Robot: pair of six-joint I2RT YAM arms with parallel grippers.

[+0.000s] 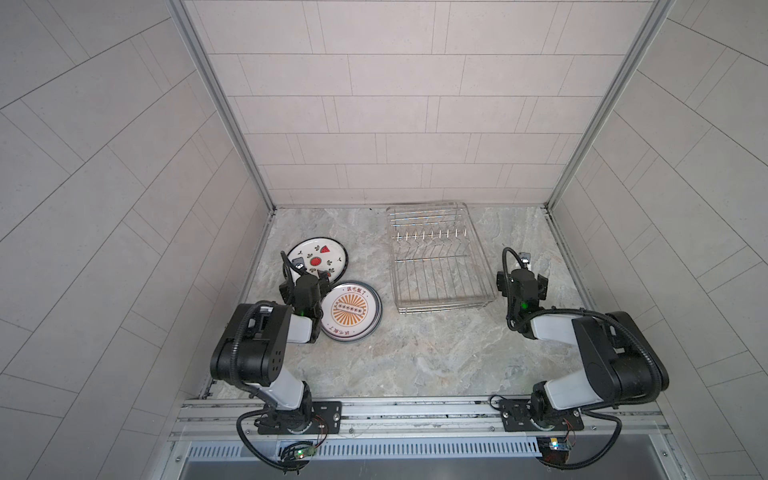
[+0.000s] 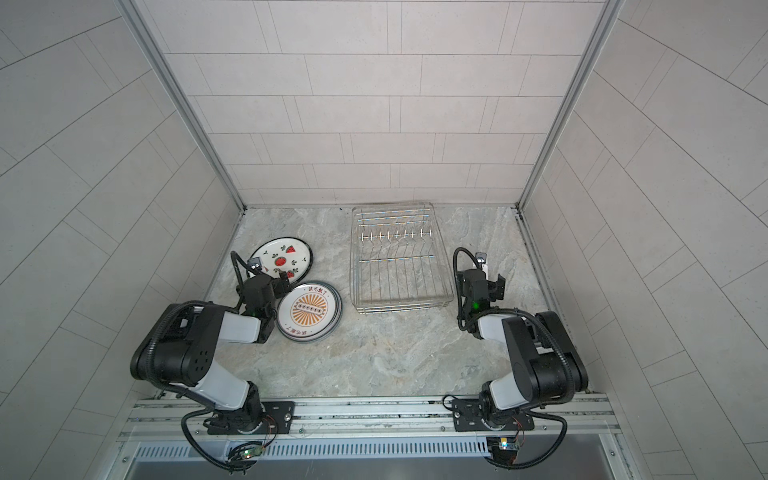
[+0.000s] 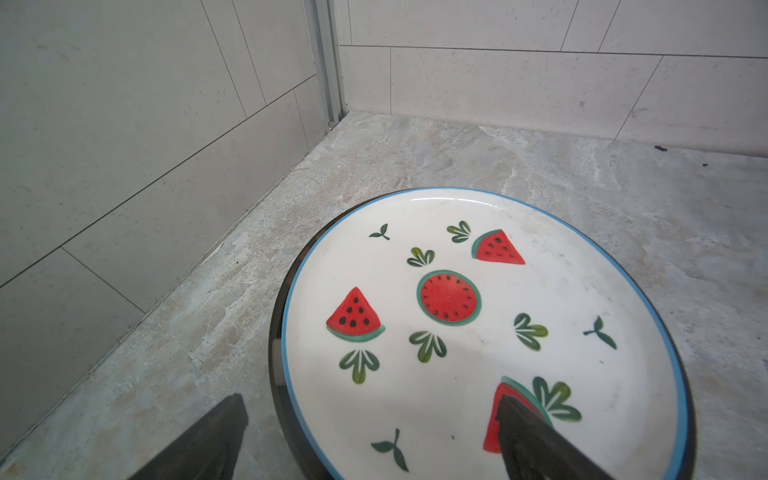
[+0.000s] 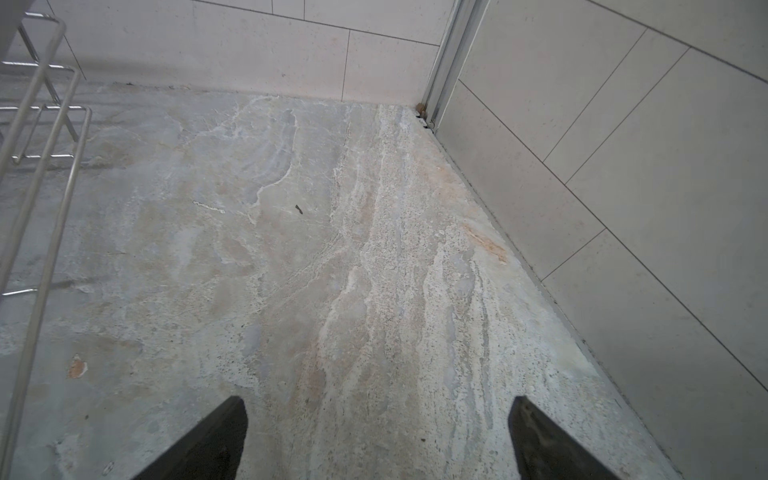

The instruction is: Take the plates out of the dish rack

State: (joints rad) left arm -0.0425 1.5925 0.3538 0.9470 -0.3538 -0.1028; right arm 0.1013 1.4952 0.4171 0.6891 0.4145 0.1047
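The silver wire dish rack [image 1: 440, 259] [image 2: 399, 257] stands at the back middle with no plate between its prongs. A watermelon plate [image 1: 318, 255] [image 2: 282, 254] [image 3: 478, 324] lies flat at the back left. In front of it lies a sunburst plate [image 1: 351, 311] [image 2: 309, 312], with more rims showing beneath it. My left gripper [image 1: 311, 277] [image 2: 279, 277] [image 3: 370, 405] hovers open over the watermelon plate's near edge, one finger over the plate, one over the counter. My right gripper [image 1: 521, 274] [image 2: 482, 276] [image 4: 378, 405] stands open over bare counter, right of the rack's side wires [image 4: 75, 170].
The marble counter [image 1: 415, 353] is closed in by tiled walls on the left, back and right. The left wall runs close beside the watermelon plate. A metal rail [image 1: 415, 409] carrying both arm bases bounds the front.
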